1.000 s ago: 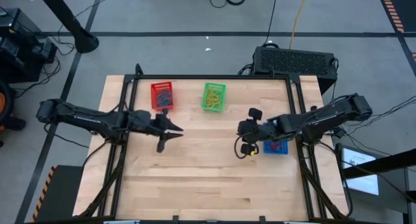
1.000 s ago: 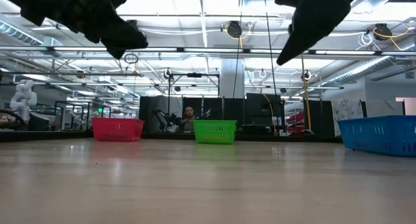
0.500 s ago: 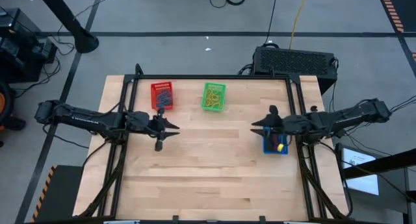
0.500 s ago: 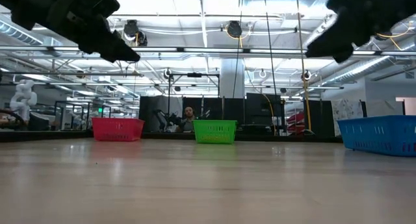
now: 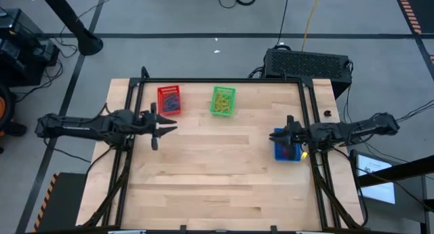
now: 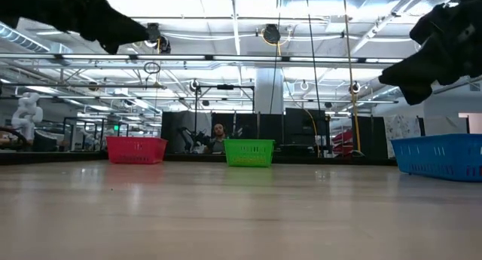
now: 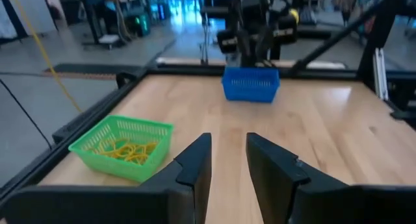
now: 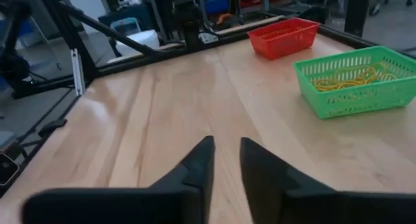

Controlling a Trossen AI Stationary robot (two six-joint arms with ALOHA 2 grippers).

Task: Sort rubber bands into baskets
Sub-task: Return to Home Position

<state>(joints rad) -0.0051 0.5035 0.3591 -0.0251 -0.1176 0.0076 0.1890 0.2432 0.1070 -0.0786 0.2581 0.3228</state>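
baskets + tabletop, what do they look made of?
The green basket, red basket and blue basket: probably moulded plastic, fairly matte, going by the thin open lattice walls and uniform saturated colour. The tabletop: looks like light wood in jointed strips, visible grain lines, with a slight sheen; solid or veneer can't be told.

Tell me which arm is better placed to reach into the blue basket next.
Right, probably. The right gripper hangs over the blue basket at the right edge of the table; the left gripper is far across, near the red basket.
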